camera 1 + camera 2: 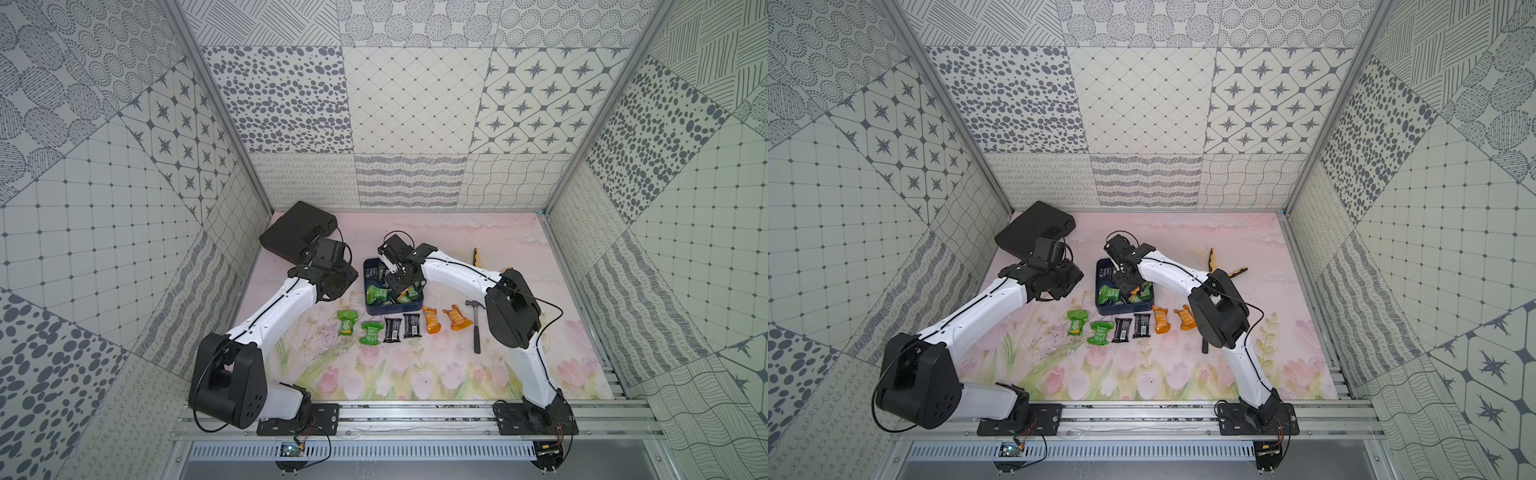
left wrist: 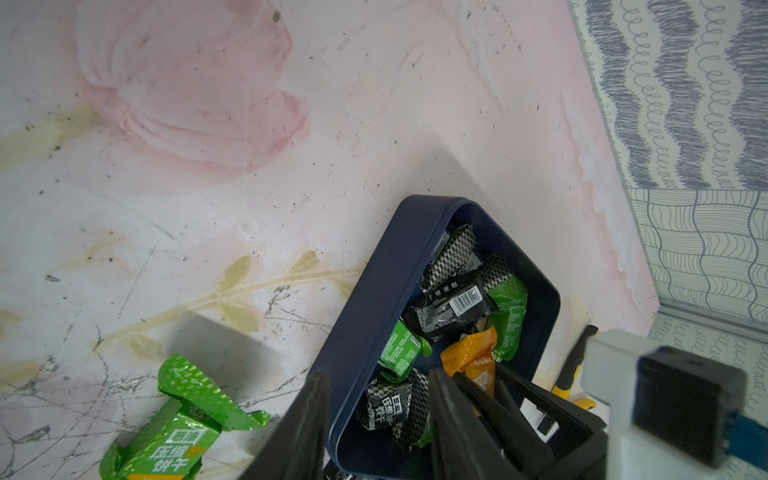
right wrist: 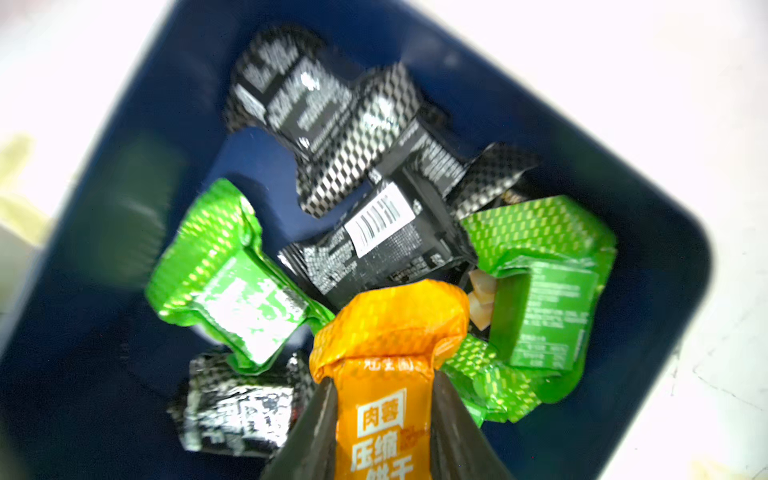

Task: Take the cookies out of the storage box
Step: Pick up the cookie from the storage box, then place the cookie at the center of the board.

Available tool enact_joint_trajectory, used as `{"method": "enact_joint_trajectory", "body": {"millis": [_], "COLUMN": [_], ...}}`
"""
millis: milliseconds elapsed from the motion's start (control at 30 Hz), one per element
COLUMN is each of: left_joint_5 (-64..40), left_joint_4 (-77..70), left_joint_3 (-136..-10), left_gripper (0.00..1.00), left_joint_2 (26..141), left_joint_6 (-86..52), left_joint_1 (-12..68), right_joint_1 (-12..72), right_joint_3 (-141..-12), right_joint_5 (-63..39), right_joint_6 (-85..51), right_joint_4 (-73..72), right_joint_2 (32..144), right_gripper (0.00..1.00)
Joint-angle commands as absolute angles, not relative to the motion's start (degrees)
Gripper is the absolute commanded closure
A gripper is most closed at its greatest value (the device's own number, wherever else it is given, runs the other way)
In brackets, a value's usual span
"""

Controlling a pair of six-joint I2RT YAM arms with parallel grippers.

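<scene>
The orange cookie (image 3: 386,332) in my right pincer (image 3: 384,378) reads 压缩饼干. My fingers press its two sides, its long axis runs along them, and its crimped end points at the pile. It sits in the blue box (image 3: 124,208) among green and black cookies (image 3: 232,274), one showing a barcode (image 3: 380,218). My left pincer (image 2: 378,374) stands half open and empty to the left of the box. Six more lie in a row on the counter (image 1: 415,374), beside the hammer (image 1: 475,328).

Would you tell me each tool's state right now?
Left tool: held to the left of the storage box; grip cannot be told.
Right tool: closed on an orange cookie packet.
</scene>
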State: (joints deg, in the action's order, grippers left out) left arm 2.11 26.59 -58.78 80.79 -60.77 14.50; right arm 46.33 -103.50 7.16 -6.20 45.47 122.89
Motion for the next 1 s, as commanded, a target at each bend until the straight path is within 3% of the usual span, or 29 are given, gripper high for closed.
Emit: {"method": "enact_joint_trajectory", "body": {"millis": [0,167,467,967], "left_joint_5": [3.56,3.76,7.3,6.78], "left_joint_4": [26.0,26.02,28.12,34.28], "left_joint_3": [-59.5,-60.62,-66.97,-75.75], "left_gripper": [0.55,0.51,0.46,0.44], "left_joint_2": [80.2,80.63,85.58,96.76], "left_joint_6": [-55.84,-50.48,-40.73,-36.17], "left_joint_1": [13.75,14.48,21.76,28.56], "right_joint_1": [46.52,44.74,33.39,31.99], "right_joint_3": [-101.92,-94.35,-71.34,-68.9], "right_joint_5": [5.34,6.78,3.88,2.23], "right_joint_6": [-10.85,-17.05,-30.39,-29.98], "right_joint_4": [41.62,39.61,30.08,26.43], "right_joint_2": [115.8,108.44,96.43,104.92], "right_gripper": [0.78,0.79,0.79,0.78]}}
